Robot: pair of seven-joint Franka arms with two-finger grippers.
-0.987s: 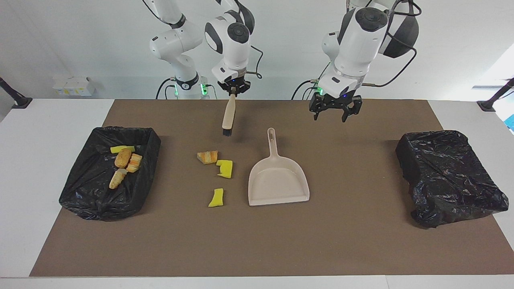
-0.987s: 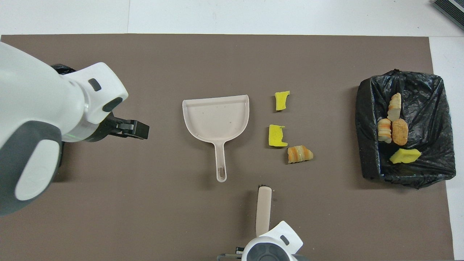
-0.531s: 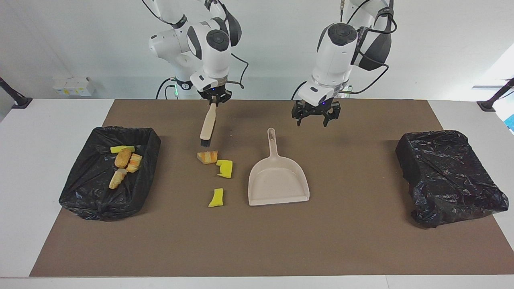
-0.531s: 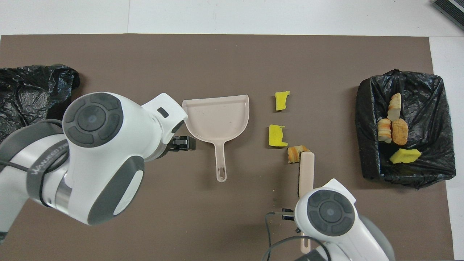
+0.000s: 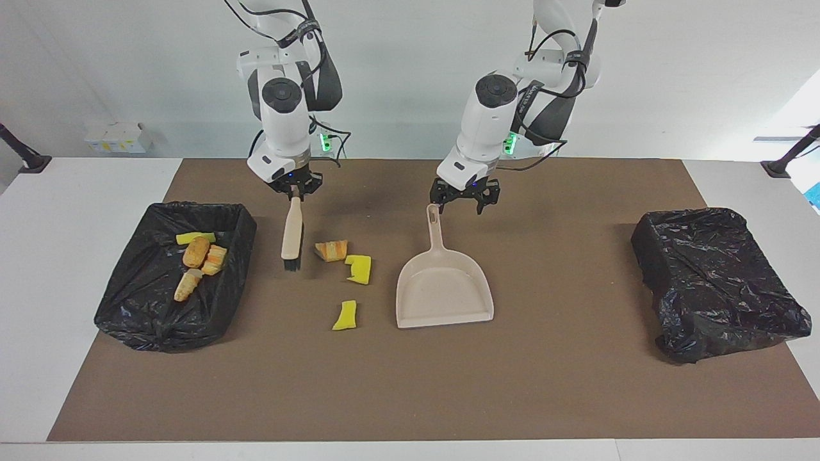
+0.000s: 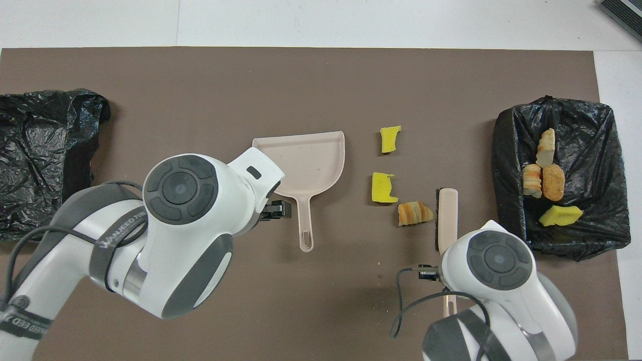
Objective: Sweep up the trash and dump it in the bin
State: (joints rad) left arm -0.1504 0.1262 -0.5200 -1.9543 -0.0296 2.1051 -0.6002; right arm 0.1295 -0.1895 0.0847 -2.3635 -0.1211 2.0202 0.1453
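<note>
Three pieces of trash lie on the brown mat: a tan-orange chunk [image 5: 331,250] [image 6: 414,212] and two yellow sponge bits [image 5: 359,268] [image 5: 345,315] [image 6: 383,187] [image 6: 390,139]. Beside them, toward the left arm's end, lies the beige dustpan [image 5: 444,289] [image 6: 301,160], with nothing in it and its handle pointing at the robots. My left gripper [image 5: 462,203] hangs open well above the mat, beside the handle. My right gripper [image 5: 295,194] is shut on the brush [image 5: 292,234] [image 6: 447,210], whose bristles hang low between the orange chunk and the black-lined bin [image 5: 122,307] [image 6: 509,165].
That bin at the right arm's end holds several more chunks [image 5: 196,253] [image 6: 546,180]. A second black-lined bin [image 5: 717,282] [image 6: 45,155] stands at the left arm's end. The brown mat [image 5: 410,384] covers most of the white table.
My left gripper came down and across toward the dustpan's handle. My right gripper carried the brush lower and toward the filled bin, past the orange chunk. The trash and the dustpan stayed put.
</note>
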